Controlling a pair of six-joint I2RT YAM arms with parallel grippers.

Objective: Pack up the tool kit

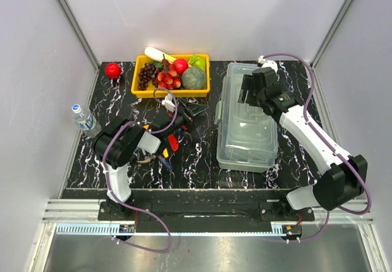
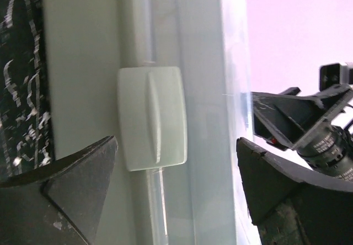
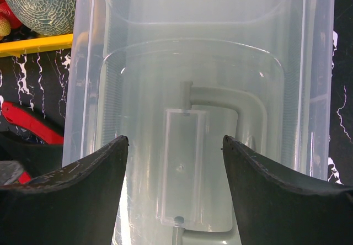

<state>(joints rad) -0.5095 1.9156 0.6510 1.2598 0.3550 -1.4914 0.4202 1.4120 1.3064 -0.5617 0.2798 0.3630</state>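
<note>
In the top view, the tool kit box [image 1: 248,160] sits on the right half of the bench [image 1: 202,177] with its clear lid [image 1: 245,125] shut. The red-handled tools [image 1: 173,142] lie loose on the bench by your left arm, apart from the box. Your left end effector [image 1: 197,109] points at the box's left wall and your right end effector [image 1: 248,91] hangs over the far end of the lid. My reading is that the step is getting the lid open, since nothing can go in yet. Leave the yellow fruit tray [image 1: 139,91] behind the tools alone.

The left wrist view gives you what the top view cannot: the latch [image 2: 151,118] on the box wall. It lies between the two fingers [image 2: 71,184], which stand wide apart, hold nothing and seem clear of it. Centre on the latch and lever its free edge outward rather than squeezing; which edge is free I cannot tell from here.

In the right wrist view, the fingers [image 3: 276,190] are well spread and empty above the lid, with the folded handle [image 3: 187,162] showing between them. Whether they touch the plastic I cannot tell. I would press down lightly here so the box does not slide while the left side works the latch. This view also shows a red tool lying just beside the box's left wall, and the melon [image 3: 38,5] in the tray
</note>
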